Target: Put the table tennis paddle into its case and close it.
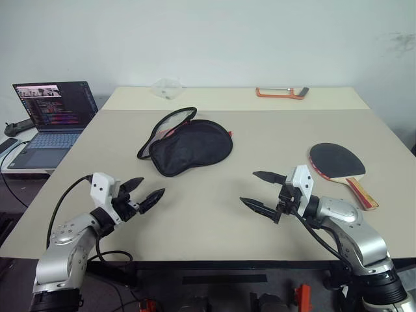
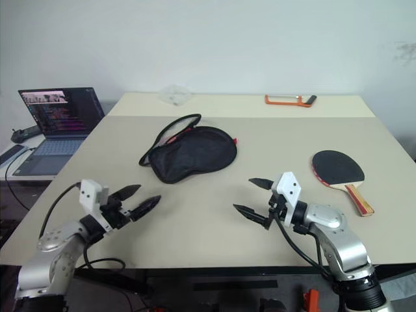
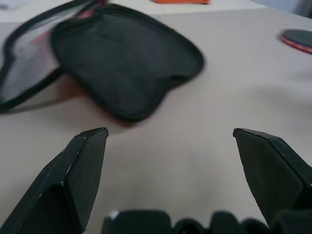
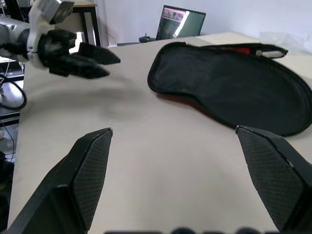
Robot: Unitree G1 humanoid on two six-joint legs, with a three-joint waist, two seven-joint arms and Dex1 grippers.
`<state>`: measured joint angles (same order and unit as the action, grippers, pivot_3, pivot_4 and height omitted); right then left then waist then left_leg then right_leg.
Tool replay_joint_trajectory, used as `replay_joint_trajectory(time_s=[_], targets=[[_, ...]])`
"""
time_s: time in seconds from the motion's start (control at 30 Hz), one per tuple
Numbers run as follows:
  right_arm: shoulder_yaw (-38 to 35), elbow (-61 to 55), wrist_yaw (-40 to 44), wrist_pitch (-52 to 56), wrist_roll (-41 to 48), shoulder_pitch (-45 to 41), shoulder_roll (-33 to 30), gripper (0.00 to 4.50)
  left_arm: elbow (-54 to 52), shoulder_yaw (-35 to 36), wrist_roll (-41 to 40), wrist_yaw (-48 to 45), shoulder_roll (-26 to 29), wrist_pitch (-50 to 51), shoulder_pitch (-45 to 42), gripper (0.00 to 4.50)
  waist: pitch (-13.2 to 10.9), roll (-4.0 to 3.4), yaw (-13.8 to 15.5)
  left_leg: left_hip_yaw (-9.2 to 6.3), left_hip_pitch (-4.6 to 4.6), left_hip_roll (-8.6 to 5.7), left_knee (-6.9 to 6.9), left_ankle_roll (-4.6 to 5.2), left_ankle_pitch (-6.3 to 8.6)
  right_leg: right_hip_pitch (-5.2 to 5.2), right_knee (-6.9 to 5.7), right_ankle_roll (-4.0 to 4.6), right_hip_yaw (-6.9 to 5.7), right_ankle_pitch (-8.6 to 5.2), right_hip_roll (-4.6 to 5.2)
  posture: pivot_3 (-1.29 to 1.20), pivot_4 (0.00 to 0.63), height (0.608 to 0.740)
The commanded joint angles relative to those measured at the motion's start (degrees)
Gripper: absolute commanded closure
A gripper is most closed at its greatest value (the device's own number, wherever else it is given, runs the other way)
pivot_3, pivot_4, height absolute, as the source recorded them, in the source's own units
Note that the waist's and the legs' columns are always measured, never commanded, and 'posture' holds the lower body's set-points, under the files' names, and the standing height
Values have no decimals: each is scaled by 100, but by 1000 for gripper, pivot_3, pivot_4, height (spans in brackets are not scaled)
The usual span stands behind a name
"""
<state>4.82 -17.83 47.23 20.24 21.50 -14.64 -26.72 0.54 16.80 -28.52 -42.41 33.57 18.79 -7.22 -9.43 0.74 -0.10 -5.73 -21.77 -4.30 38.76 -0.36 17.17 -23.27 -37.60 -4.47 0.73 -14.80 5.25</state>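
Now, by label:
Table (image 1: 214, 227): beige; both arms hover over its near edge.
Case (image 1: 190, 146): lies unzipped mid-table, flap turned back on its left side.
Paddle (image 1: 338, 162): flat near the right edge, black face up, handle toward the robot, well apart from the case.
Left claw (image 1: 143, 193): fingers spread, empty, short of the case.
Right claw (image 1: 261, 190): fingers spread, empty, left of the paddle.
Laptop (image 1: 53, 117): open, on a side desk left of the table.
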Motion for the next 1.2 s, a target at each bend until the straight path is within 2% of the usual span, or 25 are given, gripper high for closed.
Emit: replay_joint_trajectory(time_s=[0.03, 0.27, 0.5, 0.6, 0.77, 0.93, 0.97, 1.13, 1.2], targets=[[-45, -158, -19, -180, 58, -111, 55, 53, 492, 50, 132, 264, -57, -37, -511, 0, 0, 1, 1, -2, 0, 0, 0, -3, -2, 0, 0, 0, -3, 0, 0, 0, 150, 740], [44, -103, -65, -234, -3, -206, 163, 53, 1971, -247, 413, 363, -407, -160, -1872, 0, 0, 6, -2, -2, -2, -2, 1, -14, -8, -2, -3, 0, -5, 1, -1, 0, 150, 740], [35, -214, -154, -251, -30, -88, 114, 53, 2687, -436, 451, 157, -636, 140, -2460, 0, 1, 8, -34, 3, -5, -2, 2, -16, -9, -6, -1, 0, 0, 0, -1, 0, 150, 740], [15, -266, -205, -259, -49, -33, 88, 0, 2548, -433, 359, 123, -689, 307, -2405, 585, 0, 8, -38, 3, -6, -1, 1, -16, -9, -8, -2, 0, 2, 0, -1, 0, 150, 740], [-55, -371, -320, -261, -67, 106, 40, 0, 1928, -272, -62, 284, -944, 913, -2291, 2516, 0, 8, -27, 1, -6, -2, 4, -16, -9, -6, -3, 0, 2, 1, -1, 0, 150, 740], [-97, -481, -405, -235, -57, 219, -27, 0, 1724, -182, -196, 527, -1161, 1065, -2410, 4278, 0, 9, -24, 2, -6, -1, 4, -16, -9, -6, -4, 0, 3, 0, -1, 0, 150, 740], [-107, -507, -417, -231, -53, 244, -48, 0, 1663, -213, -222, 546, -1211, 1110, -2418, 4483, 0, 9, -26, 4, -5, -1, 4, -16, -9, -6, -5, 0, 4, 0, -1, 0, 150, 740], [-200, -558, -430, -214, -28, 308, -164, 0, 1160, -502, -345, 631, -1656, 1531, -2327, 4483, 0, 13, 4, 3, -6, -3, 6, -17, -10, -4, -4, 0, 3, 1, 0, 0, 150, 740], [-284, -557, -375, -214, -12, 334, -271, 0, 1086, -665, -403, 748, -2027, 1705, -2323, 4483, 0, 14, 11, 1, -6, -3, 6, -17, -10, -3, -3, 0, 1, 1, 0, 0, 150, 740]])
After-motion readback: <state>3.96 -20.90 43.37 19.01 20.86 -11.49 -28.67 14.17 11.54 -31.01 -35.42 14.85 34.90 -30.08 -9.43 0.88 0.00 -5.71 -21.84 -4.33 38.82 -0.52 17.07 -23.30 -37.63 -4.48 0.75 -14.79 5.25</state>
